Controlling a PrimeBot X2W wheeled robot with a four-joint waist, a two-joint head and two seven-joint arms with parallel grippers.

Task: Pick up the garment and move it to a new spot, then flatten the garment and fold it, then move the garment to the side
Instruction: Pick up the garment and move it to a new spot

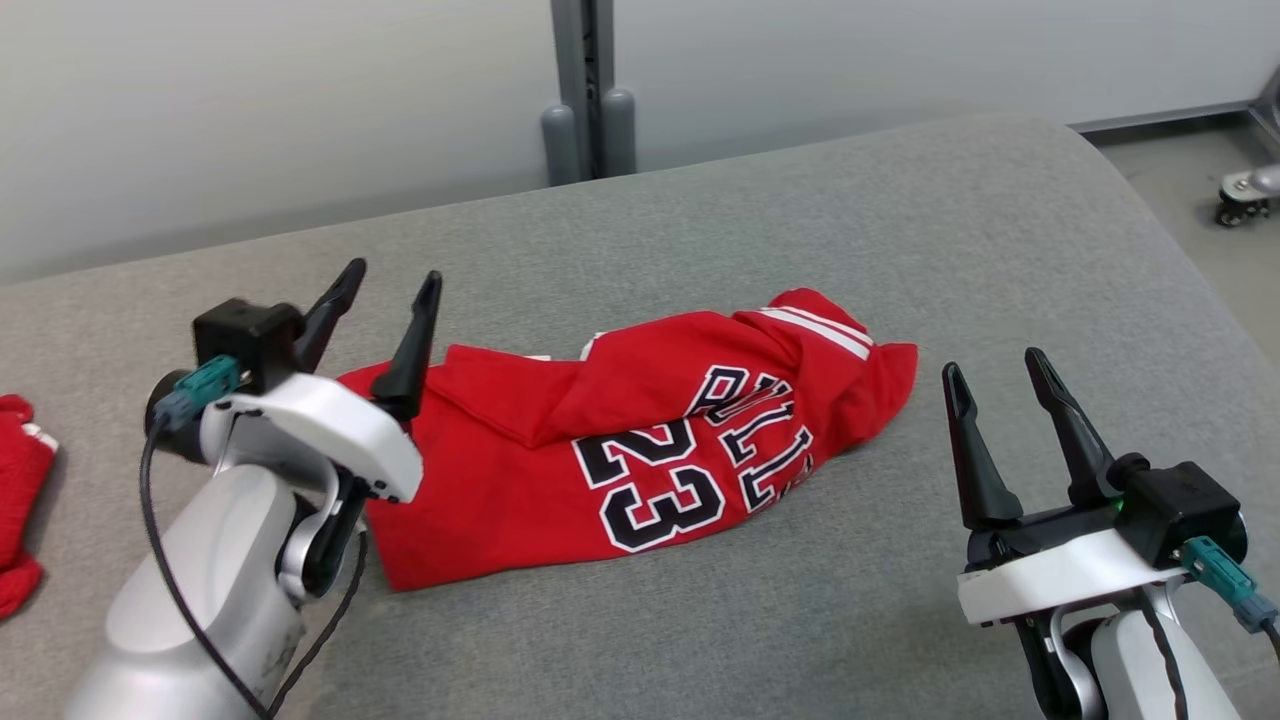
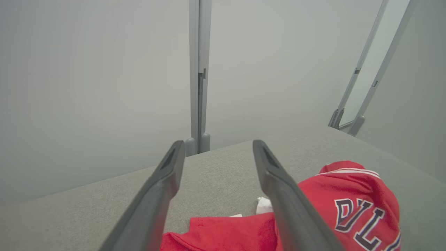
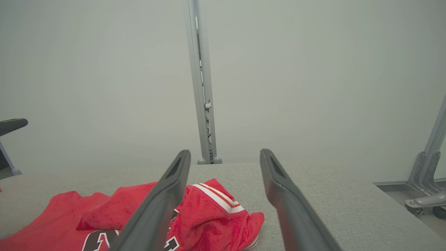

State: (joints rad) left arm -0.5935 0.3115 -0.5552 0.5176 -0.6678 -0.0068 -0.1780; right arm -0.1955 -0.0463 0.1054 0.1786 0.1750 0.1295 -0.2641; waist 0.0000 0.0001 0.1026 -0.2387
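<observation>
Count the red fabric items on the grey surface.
2. The red jersey with 23 on it lies crumpled mid-view; a second red fabric piece sits at the head view's left edge, cut off by the frame. More may lie out of frame.

The 9 o'clock end of the red sports jersey with black-and-white lettering (image 1: 600, 450) lies behind the base of the left pincer (image 1: 393, 275). Folds break the letters beside the number, but we can still read the word BULLS. At 9 o'clock in the head view a red fabric item (image 1: 18, 500) is cut by the edge, and at 2 o'clock a grey wheeled metal base (image 1: 1245, 195) is cut likewise. In the left wrist view a small white scrap (image 2: 263, 205) beside the jersey is half hidden by a finger (image 2: 289, 209); we cannot tell what it is. In the right wrist view a dark shape (image 3: 12, 126) at 9 o'clock is cropped.
</observation>
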